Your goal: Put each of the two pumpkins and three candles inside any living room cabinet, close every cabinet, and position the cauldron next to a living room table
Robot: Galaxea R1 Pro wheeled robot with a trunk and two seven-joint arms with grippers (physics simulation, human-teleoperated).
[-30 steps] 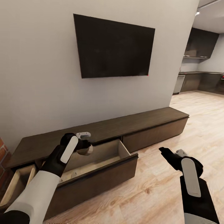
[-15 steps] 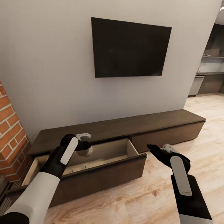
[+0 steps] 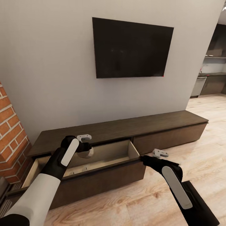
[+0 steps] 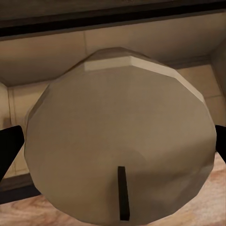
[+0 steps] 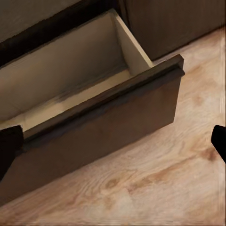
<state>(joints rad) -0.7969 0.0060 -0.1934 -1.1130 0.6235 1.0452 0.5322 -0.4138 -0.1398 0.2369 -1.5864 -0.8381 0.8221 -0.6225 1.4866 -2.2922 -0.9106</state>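
Left gripper (image 3: 83, 147) is clamped on a pale, round, faceted candle (image 4: 120, 141) – the dark stub poking out is the wick, I'd guess. It hangs right over the open drawer (image 3: 103, 172) of the cabinet (image 3: 125, 127). Probably light and rigid, but waxy and slick, so gripping across its widest part like this seems safest. Right gripper (image 3: 145, 158) has its fingers spread, empty, just beside the drawer front's corner.
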